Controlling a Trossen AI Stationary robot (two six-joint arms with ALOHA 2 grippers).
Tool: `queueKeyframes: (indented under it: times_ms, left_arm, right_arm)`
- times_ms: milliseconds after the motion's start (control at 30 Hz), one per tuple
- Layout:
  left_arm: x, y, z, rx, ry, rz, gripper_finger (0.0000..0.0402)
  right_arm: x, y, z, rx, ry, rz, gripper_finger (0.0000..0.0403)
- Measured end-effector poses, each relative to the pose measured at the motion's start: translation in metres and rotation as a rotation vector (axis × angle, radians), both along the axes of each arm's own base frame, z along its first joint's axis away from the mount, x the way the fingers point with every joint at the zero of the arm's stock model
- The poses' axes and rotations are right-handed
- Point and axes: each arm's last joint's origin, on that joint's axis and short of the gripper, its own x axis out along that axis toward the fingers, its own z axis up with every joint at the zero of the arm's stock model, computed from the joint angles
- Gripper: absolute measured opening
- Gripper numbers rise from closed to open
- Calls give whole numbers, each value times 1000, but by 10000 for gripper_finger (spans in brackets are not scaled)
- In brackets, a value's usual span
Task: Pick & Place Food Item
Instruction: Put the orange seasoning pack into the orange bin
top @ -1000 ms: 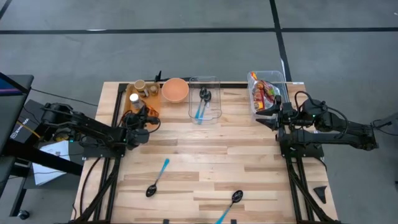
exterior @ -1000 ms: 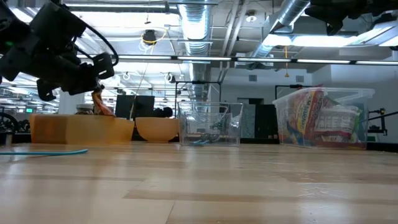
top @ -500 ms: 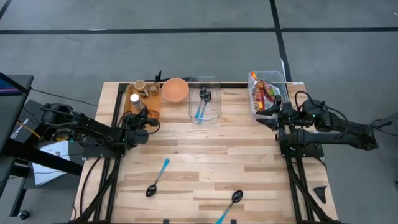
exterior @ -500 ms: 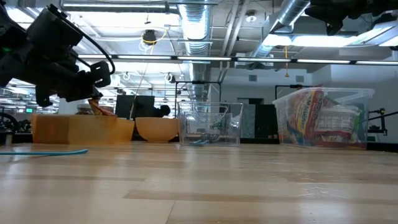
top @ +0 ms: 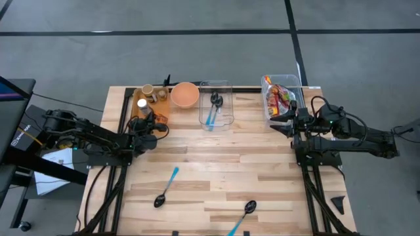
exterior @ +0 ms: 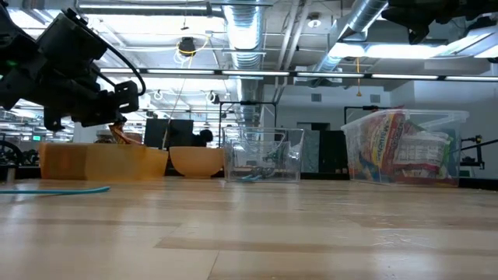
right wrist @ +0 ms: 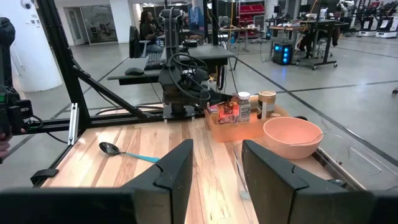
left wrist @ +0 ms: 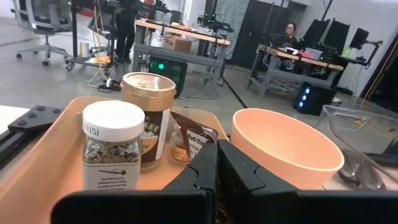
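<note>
1. High view: left jaws sit over the front edge of the orange tray point(top: 140, 105), beside the jars. The peach bowl point(top: 185, 94) looks empty, but as I read it the food item is already at the tray and the carry is nearly done. The food item is too small to pick out here. Right arm point(top: 341, 134) waits by the clear bin of snack packs point(top: 281, 97).
2. Low view: left arm point(exterior: 74, 74) hangs above the tray; a brown scrap shows right under the jaws. The right arm is cut off at the top edge.
3. Left wrist view: left jaws are clenched. The snack packet point(left wrist: 189, 142) stands in the tray right at their tips, by the brown-lidded jar point(left wrist: 148, 118). Can't tell whether it's pinched or just behind them.
4. Right wrist view: right jaws are released, with nothing between them; they face the far tray across the bench point(right wrist: 186, 168).
</note>
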Motion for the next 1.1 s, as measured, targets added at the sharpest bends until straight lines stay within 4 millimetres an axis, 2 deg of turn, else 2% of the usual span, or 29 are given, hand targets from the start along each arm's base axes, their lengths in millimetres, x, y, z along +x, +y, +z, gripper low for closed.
queueKeyframes:
  times_ms: [467, 1100]
  left_arm:
    - [-1, 0, 2, 14, 26, 10, 0]
    - [2, -2, 1, -27, 52, -76, 0]
  right_arm:
    - [0, 0, -1, 2, 5, 0, 134]
    - [0, 0, -1, 4, 13, -1, 134]
